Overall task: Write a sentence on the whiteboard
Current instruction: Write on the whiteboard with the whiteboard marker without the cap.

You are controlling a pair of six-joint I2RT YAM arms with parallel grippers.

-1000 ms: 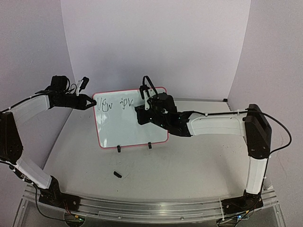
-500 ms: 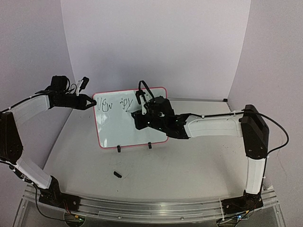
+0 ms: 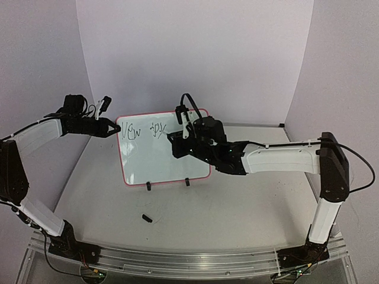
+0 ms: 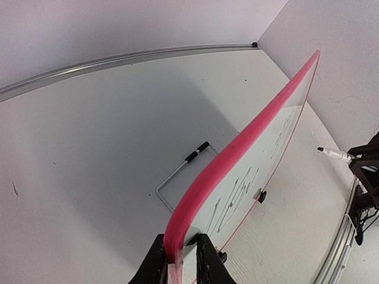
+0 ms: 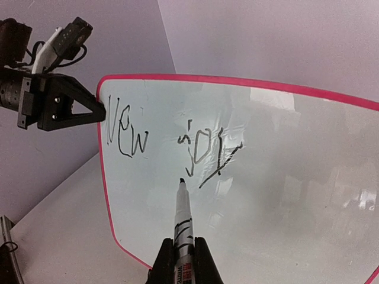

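Pale lilac backdrop (image 3: 195,53), white tabletop (image 3: 237,204), whiteboard (image 3: 160,163) standing upright, words (image 5: 127,133) "New joy", left gripper (image 4: 180,263) pinching its rim, right gripper (image 5: 180,260) clamped on marker (image 5: 180,216).

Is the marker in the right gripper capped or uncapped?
Uncapped: in the right wrist view the marker shows a bare black tip pointing at the whiteboard under the writing. Contact with the board: cannot tell.

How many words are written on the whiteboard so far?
2. "New" sits upper left on the whiteboard; "joy" is just right of it. The rest looks blank.
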